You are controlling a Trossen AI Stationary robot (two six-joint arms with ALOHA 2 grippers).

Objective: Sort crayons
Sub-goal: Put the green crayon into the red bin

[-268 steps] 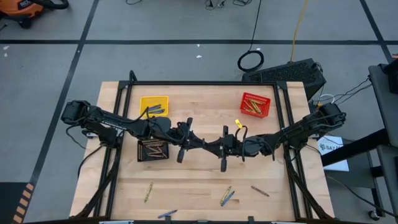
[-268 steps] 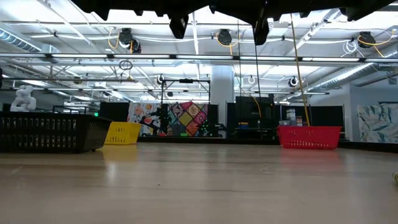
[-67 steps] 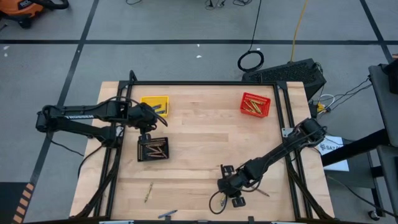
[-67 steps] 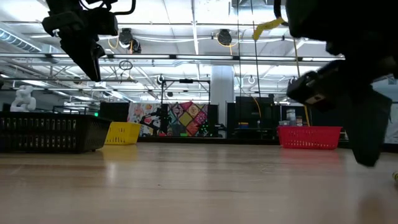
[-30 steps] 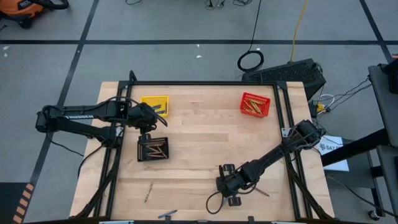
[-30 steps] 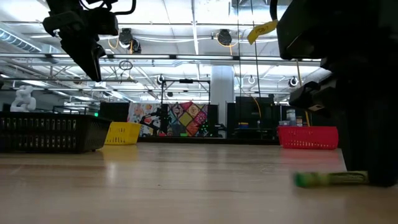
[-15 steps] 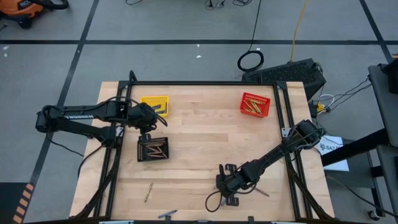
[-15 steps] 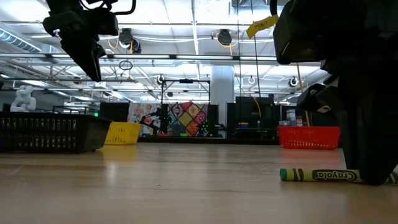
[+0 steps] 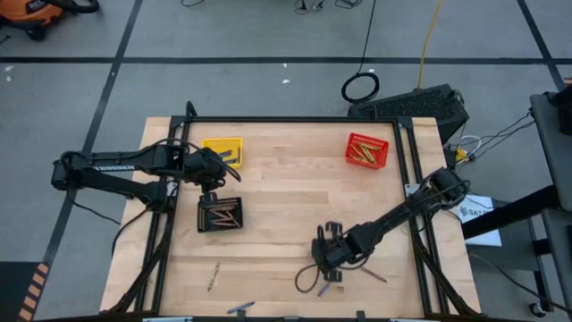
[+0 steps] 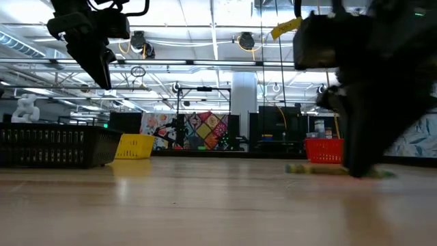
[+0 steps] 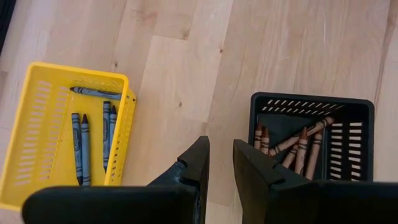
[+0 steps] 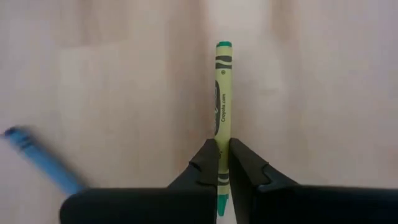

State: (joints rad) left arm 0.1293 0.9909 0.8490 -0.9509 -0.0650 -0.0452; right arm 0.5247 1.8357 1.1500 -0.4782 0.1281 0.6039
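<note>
The wooden table [image 9: 295,188] carries three mesh baskets: a black basket [image 9: 220,216] on the left holding brown crayons [image 11: 297,147], a yellow basket [image 9: 222,148] beyond it at the far left holding blue-grey crayons [image 11: 93,132], and a red basket [image 9: 367,150] at the far right with more crayons [image 9: 365,154] in it, their colour hard to make out from above. The left gripper [image 11: 219,163] hangs above the strip of table between the yellow and black baskets, fingers parted by a narrow gap and carrying nothing. The right gripper [image 12: 223,157] is over the near middle of the table, fingers pinched shut on a yellow-green crayon [image 12: 222,93] that points straight out from them. A blue crayon [image 12: 40,160] lies on the wood just beside it. Loose crayons remain along the near edge: a yellow-green one [image 9: 214,275] at the near left, a blue one [image 9: 239,308] at the very edge, and a brownish one [image 9: 374,275] right of the right gripper.
</note>
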